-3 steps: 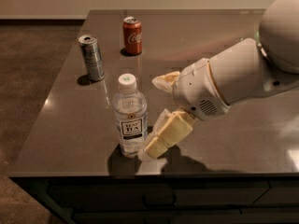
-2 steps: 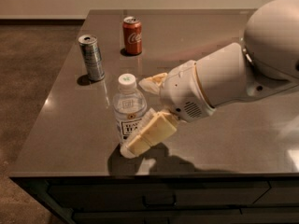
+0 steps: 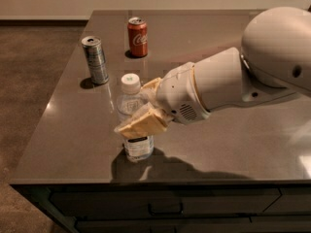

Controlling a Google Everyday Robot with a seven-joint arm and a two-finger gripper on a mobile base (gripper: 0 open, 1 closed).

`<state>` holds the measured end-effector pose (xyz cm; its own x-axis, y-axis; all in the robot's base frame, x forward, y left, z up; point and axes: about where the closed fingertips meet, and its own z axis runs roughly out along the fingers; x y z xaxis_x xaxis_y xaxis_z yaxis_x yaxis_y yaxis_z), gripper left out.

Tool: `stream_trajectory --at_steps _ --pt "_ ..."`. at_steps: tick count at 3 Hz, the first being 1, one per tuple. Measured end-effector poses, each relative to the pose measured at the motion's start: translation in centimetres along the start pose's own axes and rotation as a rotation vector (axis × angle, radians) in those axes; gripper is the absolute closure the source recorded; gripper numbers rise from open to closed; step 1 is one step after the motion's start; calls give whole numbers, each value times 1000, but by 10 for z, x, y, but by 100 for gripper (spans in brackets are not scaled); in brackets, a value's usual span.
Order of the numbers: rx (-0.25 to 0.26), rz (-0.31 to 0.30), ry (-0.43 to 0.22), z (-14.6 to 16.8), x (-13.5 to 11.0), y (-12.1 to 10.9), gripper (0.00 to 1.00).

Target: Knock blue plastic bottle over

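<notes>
The blue plastic bottle [image 3: 137, 147], clear with a white cap and a white label, stands upright near the front left of the dark table [image 3: 233, 144]. My gripper [image 3: 132, 108] reaches in from the right at the bottle's mid height. Its cream fingers are apart. The near finger [image 3: 142, 122] lies across the front of the bottle and covers part of the label. The far finger [image 3: 150, 87] sits behind the bottle's shoulder. The bottle stands between them.
A slim silver-blue can [image 3: 95, 59] stands behind and left of the bottle. A red cola can [image 3: 137, 37] stands farther back. The table's front edge lies just in front of the bottle, and its left edge is close by. My large white arm [image 3: 252, 72] fills the right side.
My gripper has moved left and its fingers now straddle the bottle, the near finger crossing its front. The bottle still stands upright.
</notes>
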<state>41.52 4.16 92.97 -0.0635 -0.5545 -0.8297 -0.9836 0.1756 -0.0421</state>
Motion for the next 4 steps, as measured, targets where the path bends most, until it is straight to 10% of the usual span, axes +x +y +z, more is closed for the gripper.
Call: stream_trajectory --at_steps 2,4 --pt "46 -20 71 -24 -11 -31 95" --pt "111 -125 370 -47 -3 -70 100"
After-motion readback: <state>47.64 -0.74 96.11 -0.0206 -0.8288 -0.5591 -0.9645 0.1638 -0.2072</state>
